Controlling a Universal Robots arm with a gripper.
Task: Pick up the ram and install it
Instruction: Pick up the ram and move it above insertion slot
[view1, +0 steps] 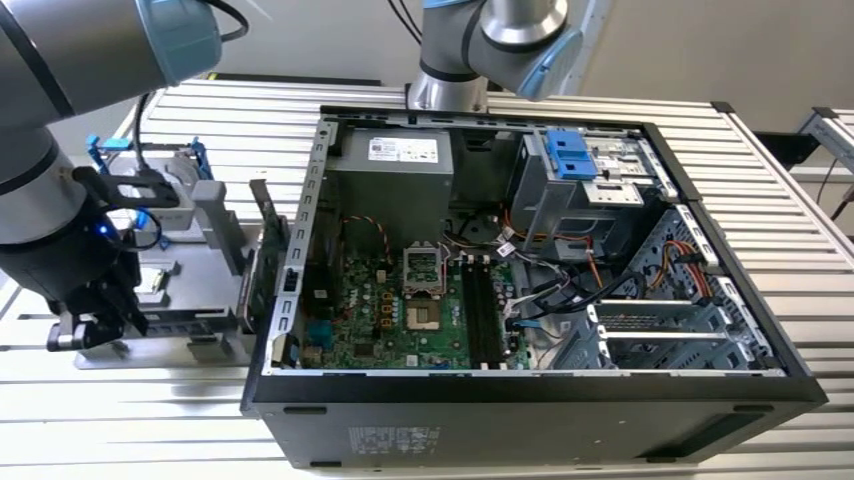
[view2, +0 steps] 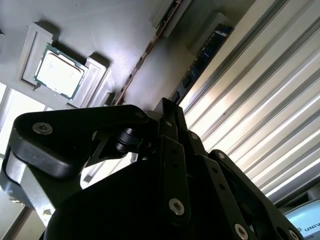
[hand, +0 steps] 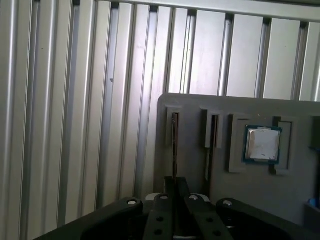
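The ram (hand: 174, 145) stands edge-on in a slot of the grey parts holder (hand: 190, 107). In the second wrist view the ram (view2: 205, 57) shows its dark blue face with small chips. My gripper (hand: 175, 184) is down at the near end of the stick, fingers pressed close on either side of it. The same gripper (view2: 170, 107) meets the stick's end in the second wrist view. In the exterior view my gripper (view1: 91, 328) hangs low over the holder (view1: 200, 230) at the exterior view's left, beside the open computer case (view1: 534, 250). Black memory slots (view1: 481, 310) lie on the motherboard.
A processor chip (hand: 262, 144) sits in a pocket of the holder, and a second narrow slot (hand: 213, 131) lies between it and the ram. A green circuit card (view1: 263, 235) stands upright between holder and case. Everything rests on a ribbed metal table (view1: 147, 420).
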